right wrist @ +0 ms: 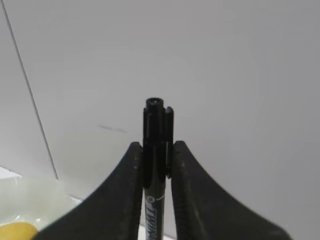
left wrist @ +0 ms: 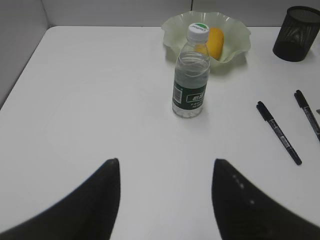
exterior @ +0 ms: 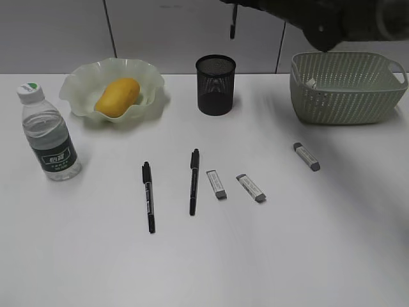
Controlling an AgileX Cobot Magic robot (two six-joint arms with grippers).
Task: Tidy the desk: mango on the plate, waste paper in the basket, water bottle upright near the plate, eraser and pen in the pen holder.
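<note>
R gripper (right wrist: 157,165) is clamped on a pen (right wrist: 156,150) held high over the desk's (exterior: 287,256) back edge above the pen holder (exterior: 215,84); light, stiff, slick barrel, so mid-barrel pinch suits; L gripper (left wrist: 165,200) spread, empty.

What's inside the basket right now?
Through the open top of the basket, a small white wad, apparently the waste paper, sits near the left wall. The right arm's dark bulk passes above the far rim, and the near wall hides most of the floor, so anything else there cannot be seen.

White desk (exterior: 319,256), water bottle (exterior: 50,141), plate (exterior: 80,86), pen holder (exterior: 215,84), basket (exterior: 345,96)
</note>
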